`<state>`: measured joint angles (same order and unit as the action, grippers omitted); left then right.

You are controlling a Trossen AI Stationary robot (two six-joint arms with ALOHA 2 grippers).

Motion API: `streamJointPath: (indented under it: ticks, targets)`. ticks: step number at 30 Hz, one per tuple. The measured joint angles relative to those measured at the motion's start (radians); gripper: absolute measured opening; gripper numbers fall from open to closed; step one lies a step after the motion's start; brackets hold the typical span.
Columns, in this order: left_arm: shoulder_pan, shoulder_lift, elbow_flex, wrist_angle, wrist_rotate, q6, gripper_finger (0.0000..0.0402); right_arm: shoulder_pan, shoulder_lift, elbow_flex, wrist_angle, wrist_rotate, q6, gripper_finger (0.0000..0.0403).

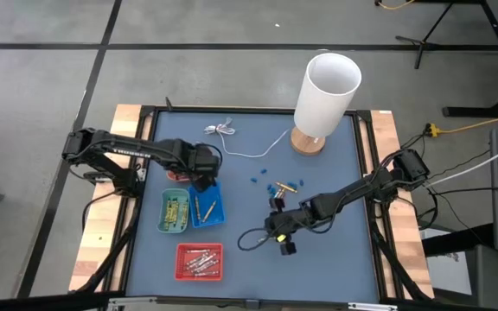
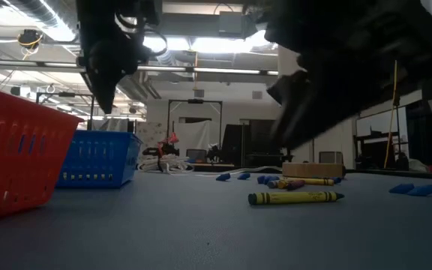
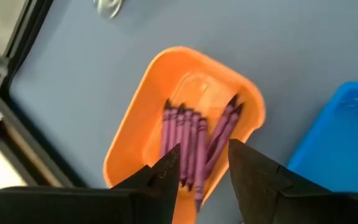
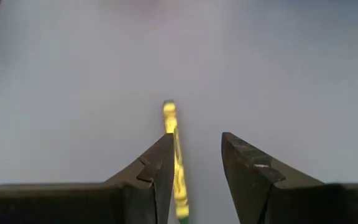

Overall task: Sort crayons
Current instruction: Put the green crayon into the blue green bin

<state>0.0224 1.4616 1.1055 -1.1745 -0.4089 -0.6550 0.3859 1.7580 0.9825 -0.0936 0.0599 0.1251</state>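
An orange tray [image 3: 142, 118] holds several purple crayons [image 3: 188, 134]. My left gripper [image 3: 204, 168] hangs open just above it, and one purple crayon shows between its fingers, lying with the others. In the high view that gripper [image 1: 199, 179] covers most of the orange tray, behind the green tray [image 1: 175, 212] and the blue tray [image 1: 207, 207]. My right gripper [image 4: 194, 168] is open over the table right of centre [image 1: 279, 230]. A yellow crayon [image 4: 174, 158] lies flat on the table below it, between the fingers and close to one of them. The low view also shows a yellow crayon [image 2: 296, 197].
A red tray [image 1: 200, 262] with crayons stands near the front edge. More crayons [image 1: 285, 186] and small blue bits [image 1: 262, 178] lie mid-table. A white cylinder on a wooden base [image 1: 322, 91] stands at the back, with a thin white cable [image 1: 232, 134] beside it.
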Motion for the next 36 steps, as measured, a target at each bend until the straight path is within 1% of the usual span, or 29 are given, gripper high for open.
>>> streamJointPath:
  ticks: [8,13,18,26,30,36]
  targets:
    - [-0.025,0.000,0.000,0.120,0.000,0.013,0.0118,0.001,0.000,0.000,-0.080,-0.031,0.029,0.0131]
    - [-0.044,0.000,0.000,0.136,0.000,0.013,0.0118,0.001,0.016,0.000,-0.103,-0.046,0.029,0.0131]
    - [-0.069,0.000,0.000,0.146,-0.001,0.013,0.0118,0.001,0.074,-0.001,-0.093,-0.086,0.027,0.0131]
    - [-0.110,0.000,0.000,0.187,0.001,0.010,0.0118,0.001,0.101,0.003,-0.084,-0.079,0.027,0.0129]
    - [-0.144,0.000,0.000,0.282,0.037,0.009,0.0118,0.001,0.102,0.003,-0.084,-0.078,0.027,0.0105]
    - [-0.223,0.000,0.000,0.473,0.115,0.059,0.0118,0.000,0.103,0.002,-0.080,-0.079,0.027,0.0036]
